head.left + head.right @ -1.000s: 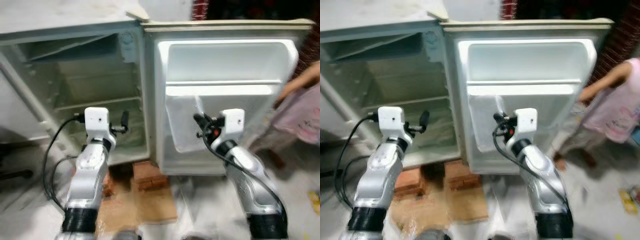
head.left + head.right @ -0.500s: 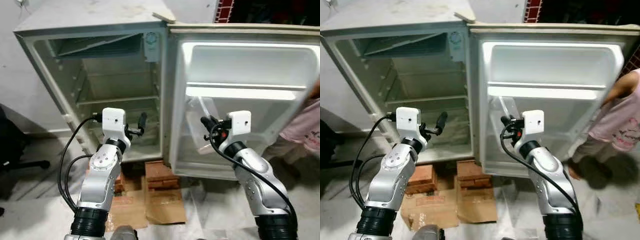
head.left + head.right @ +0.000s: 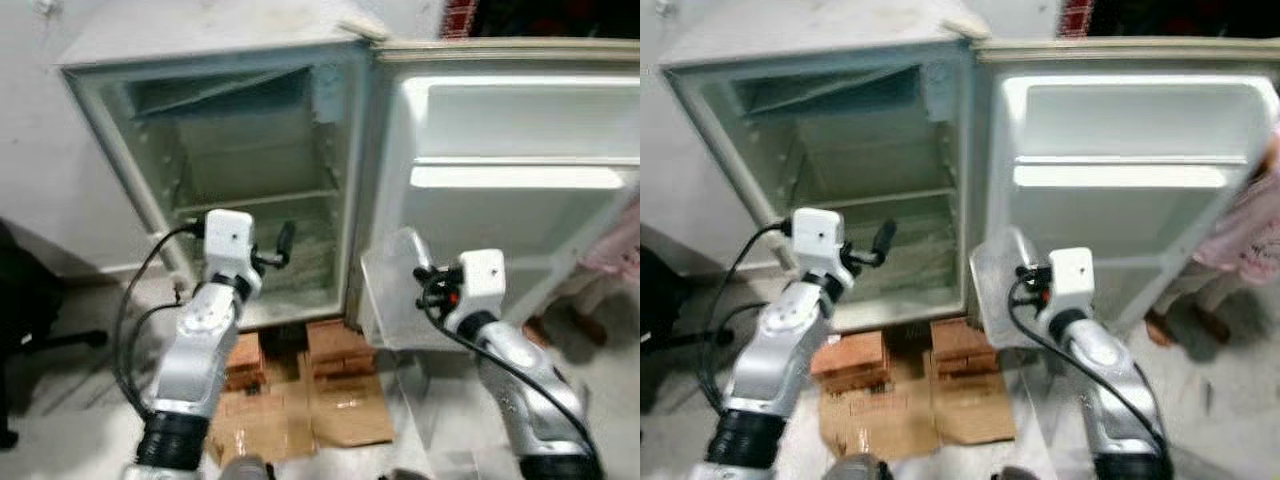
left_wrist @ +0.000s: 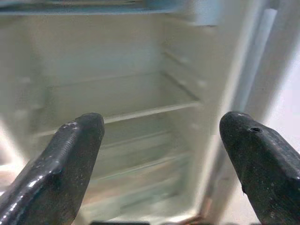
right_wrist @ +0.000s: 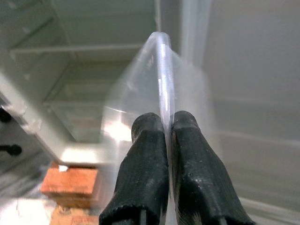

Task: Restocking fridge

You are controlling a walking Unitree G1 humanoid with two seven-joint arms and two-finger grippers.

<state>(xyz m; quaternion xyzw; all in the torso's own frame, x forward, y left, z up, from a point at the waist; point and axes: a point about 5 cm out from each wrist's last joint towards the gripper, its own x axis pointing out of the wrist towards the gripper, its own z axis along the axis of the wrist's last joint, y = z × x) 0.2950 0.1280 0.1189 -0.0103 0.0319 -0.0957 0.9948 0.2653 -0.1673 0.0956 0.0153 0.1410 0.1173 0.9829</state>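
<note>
Pinching the clear plastic container (image 5: 161, 84) by its edge, your right hand (image 5: 168, 126) holds it at the open fridge (image 3: 830, 130) door's (image 3: 1120, 180) 7 o'clock corner, ready for shelving; your left hand (image 4: 159, 154), spread empty, faces the bare shelves (image 4: 122, 112).

A small white single-door fridge (image 3: 820, 60) stands open on red bricks, its pale interior bare, one shelf across the middle. Its door (image 3: 1140, 130) swings wide to the robot's right, with moulded white racks. A clear, thin plastic container (image 5: 161, 79) is held edge-on, near the door's lower hinge-side corner.
</note>
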